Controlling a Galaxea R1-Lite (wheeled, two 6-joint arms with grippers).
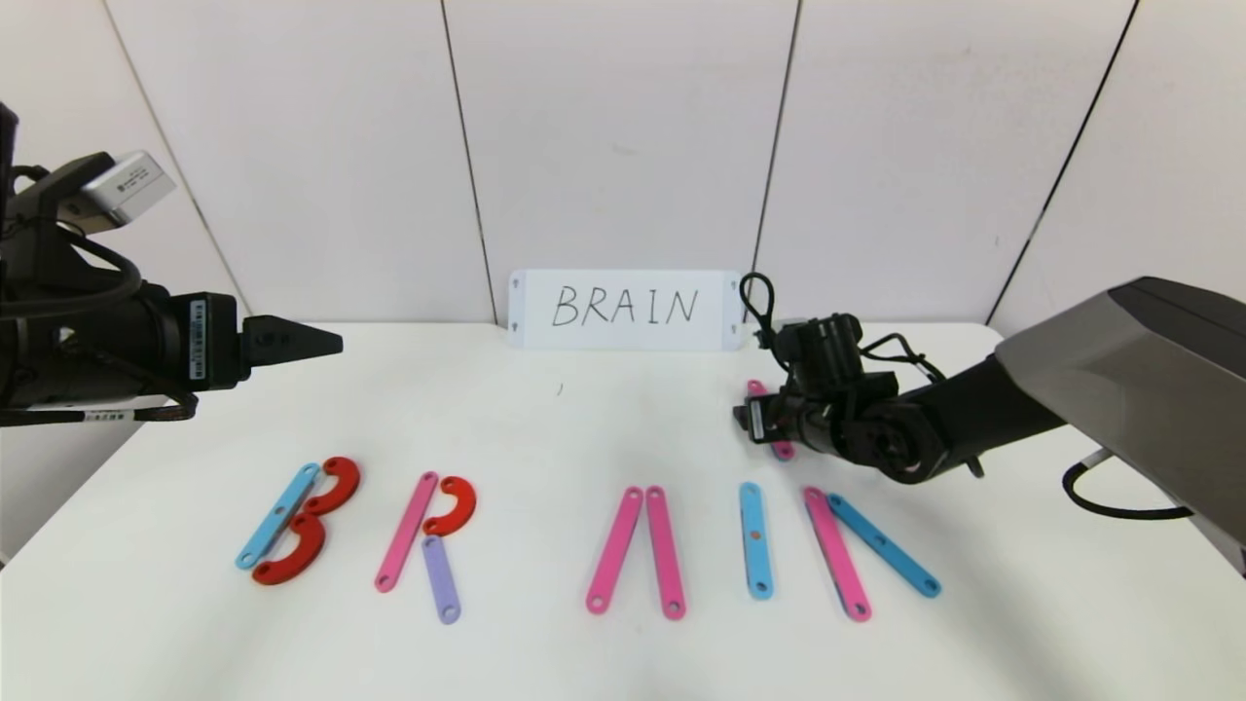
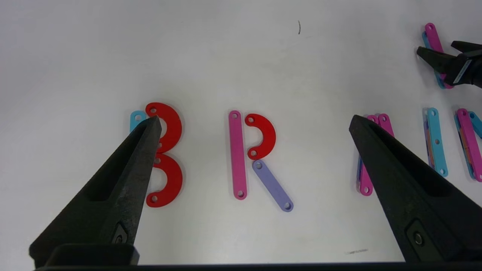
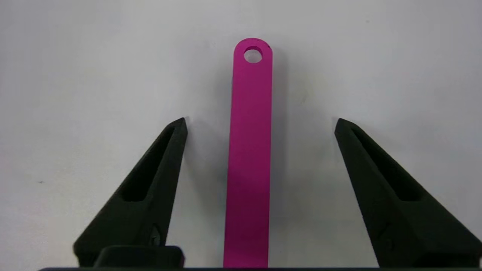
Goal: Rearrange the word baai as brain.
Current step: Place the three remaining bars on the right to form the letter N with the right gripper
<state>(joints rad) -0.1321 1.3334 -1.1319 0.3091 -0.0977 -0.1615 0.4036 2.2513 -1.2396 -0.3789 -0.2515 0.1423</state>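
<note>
While the right tool straddles one pink strip, three red curves lie left.

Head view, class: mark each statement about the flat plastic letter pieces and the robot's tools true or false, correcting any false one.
1. The white card with handwritten BRAIN stands at the table's back edge. True.
2. The right tool is clamped on the loose pink straight strip. False: its fingers stand open on either side of the strip, not touching it.
3. The short purple strip forms the R's leg. True.
4. The B is built from two red C-shaped curves and a pink strip. False: its upright is the light blue strip.
5. The left tool holds a red curve. False: it is open, holding nothing.
</note>
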